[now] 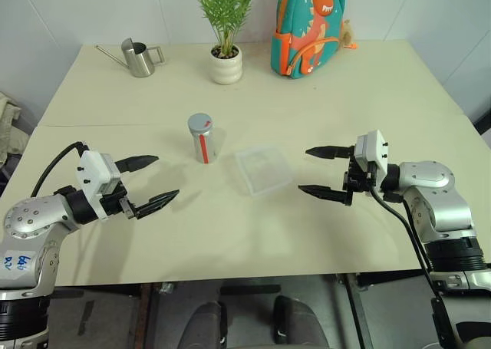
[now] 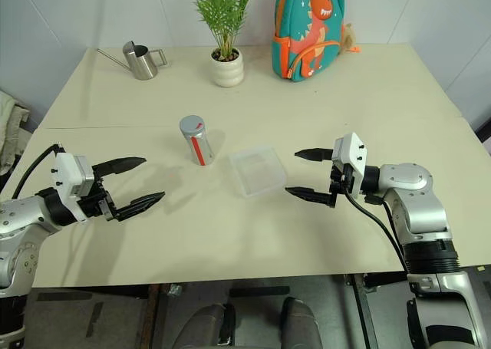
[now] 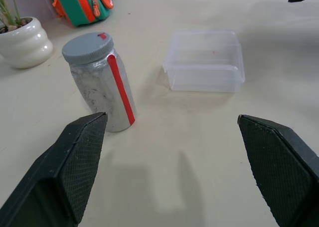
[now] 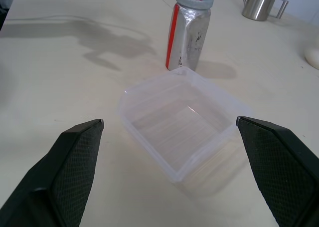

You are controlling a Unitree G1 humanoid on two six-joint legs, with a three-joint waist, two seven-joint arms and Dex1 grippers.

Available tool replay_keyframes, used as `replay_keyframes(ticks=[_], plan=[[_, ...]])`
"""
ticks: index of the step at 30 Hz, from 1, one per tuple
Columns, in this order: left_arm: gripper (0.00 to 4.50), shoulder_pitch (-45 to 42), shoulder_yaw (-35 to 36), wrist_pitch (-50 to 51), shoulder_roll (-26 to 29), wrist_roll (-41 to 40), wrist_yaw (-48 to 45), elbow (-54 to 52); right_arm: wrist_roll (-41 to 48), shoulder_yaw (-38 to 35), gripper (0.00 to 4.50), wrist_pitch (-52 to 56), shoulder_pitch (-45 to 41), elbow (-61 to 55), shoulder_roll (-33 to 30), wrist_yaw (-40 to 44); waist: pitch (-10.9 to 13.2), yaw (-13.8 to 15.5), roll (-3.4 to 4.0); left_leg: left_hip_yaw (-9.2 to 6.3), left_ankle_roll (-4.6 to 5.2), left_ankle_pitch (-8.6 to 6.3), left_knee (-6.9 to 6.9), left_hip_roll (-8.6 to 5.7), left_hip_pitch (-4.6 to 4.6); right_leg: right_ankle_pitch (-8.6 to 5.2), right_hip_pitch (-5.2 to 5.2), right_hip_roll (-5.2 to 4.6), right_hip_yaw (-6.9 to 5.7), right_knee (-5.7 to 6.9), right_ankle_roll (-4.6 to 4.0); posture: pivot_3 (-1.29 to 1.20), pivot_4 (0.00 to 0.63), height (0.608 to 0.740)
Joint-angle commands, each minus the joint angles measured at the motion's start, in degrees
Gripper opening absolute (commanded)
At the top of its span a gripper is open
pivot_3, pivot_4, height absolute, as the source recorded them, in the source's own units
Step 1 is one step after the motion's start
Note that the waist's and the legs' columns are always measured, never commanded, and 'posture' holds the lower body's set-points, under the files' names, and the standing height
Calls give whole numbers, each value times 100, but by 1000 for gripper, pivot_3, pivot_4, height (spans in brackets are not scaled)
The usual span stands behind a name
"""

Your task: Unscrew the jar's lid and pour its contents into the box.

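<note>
Left eye view: lid (image 1: 199,123) on jar (image 1: 203,142), beside box (image 1: 263,169)

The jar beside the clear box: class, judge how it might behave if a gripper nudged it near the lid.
The jar stands upright, taller than wide, so a push near the lid would probably tip it. Its round, smooth-looking wall suggests it could roll once down and may slip in a grip. It looks small, so likely light.
</note>
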Motion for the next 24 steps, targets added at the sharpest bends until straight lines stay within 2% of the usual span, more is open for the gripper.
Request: replay_keyframes(ticks=[1,5,7,10,11,12,16,19,24], plan=[[4459,-63,57,-123,-8,66,108,-50,102,-142,4500,-49,-202,-111,-12,38,0,0,0,0,1,-5,6,3,-1,0,0,3,2,0,0,0,150,740],[4459,281,38,-229,-274,350,555,-185,157,-75,4500,-8,-309,-75,141,65,0,-10,0,-5,10,-19,12,7,9,2,0,7,28,1,-2,0,150,740],[4459,380,-59,-205,-700,737,1361,-467,236,-71,4500,87,-435,-97,297,-15,0,-7,0,-8,16,-29,11,10,15,2,0,11,42,-3,-2,0,150,740],[4459,464,-262,82,-1427,891,2234,-1003,327,-105,4500,229,-613,-209,571,-231,0,5,-2,-6,18,-36,24,16,5,4,-3,19,45,-6,1,0,150,740],[4459,437,-388,196,-1816,941,2641,-1149,336,-108,4500,217,-737,-185,685,-284,-1,11,-4,-5,18,-37,28,15,3,5,-3,19,49,-7,3,0,150,740],[4459,403,-569,266,-2159,1140,3055,-1235,337,-105,4500,200,-863,-139,783,-323,-1,19,-3,-6,16,-39,31,16,3,5,-3,19,48,-6,3,0,150,740],[4459,174,-948,466,-2967,1679,4055,-1289,272,-21,4500,145,-1138,-128,1084,-455,-5,83,-9,-3,18,-40,41,17,5,9,-2,25,59,-1,6,0,150,740],[4459,13,-927,477,-3236,1857,4466,-1206,264,80,4500,246,-1140,-363,1273,-621,-6,126,-9,0,14,-43,44,28,4,14,-3,41,63,-3,-2,0,150,740],[4459,-530,-1339,448,-3765,2426,5184,-681,332,107,4500,325,-1041,-572,1406,-716,-5,155,-9,9,13,-48,47,35,0,16,-9,49,69,-8,-7,0,150,740]])
